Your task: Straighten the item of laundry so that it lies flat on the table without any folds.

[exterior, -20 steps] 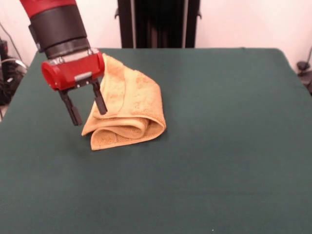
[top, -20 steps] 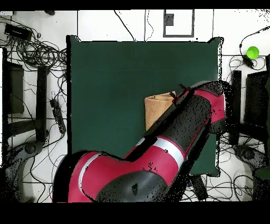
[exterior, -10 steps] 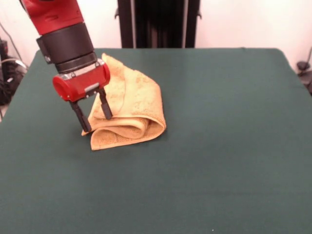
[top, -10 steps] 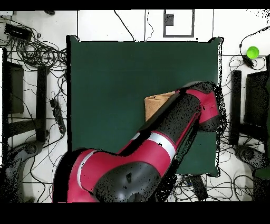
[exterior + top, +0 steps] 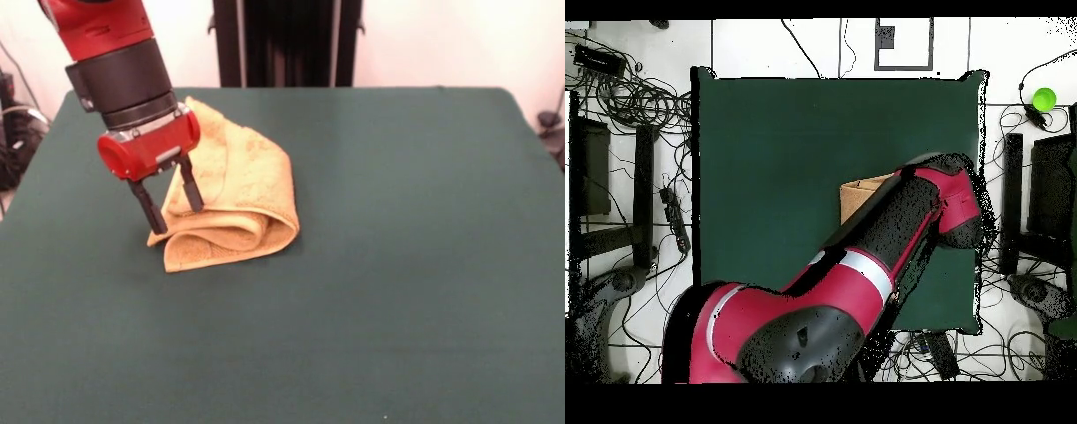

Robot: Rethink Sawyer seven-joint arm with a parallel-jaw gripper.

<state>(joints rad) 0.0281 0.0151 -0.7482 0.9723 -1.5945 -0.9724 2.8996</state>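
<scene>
The item of laundry (image 5: 243, 181) is an orange-tan towel folded over on itself, with rolled layers at its near edge, lying on the left part of the green table (image 5: 397, 265). My gripper (image 5: 175, 219) stands open over the towel's left corner. One finger is just outside the towel's left edge and the other rests against the cloth. In the overhead view the red and black arm (image 5: 905, 215) covers the gripper and most of the towel (image 5: 858, 195). Only a strip of towel shows on the table (image 5: 785, 150).
A black column (image 5: 287, 42) stands behind the table's far edge. Off the table in the overhead view are tangled cables (image 5: 635, 95) at the left and a green ball (image 5: 1044, 98) at the upper right.
The gripper has moved right and down from beside the towel to its left corner, staying open. The towel has kept its shape.
</scene>
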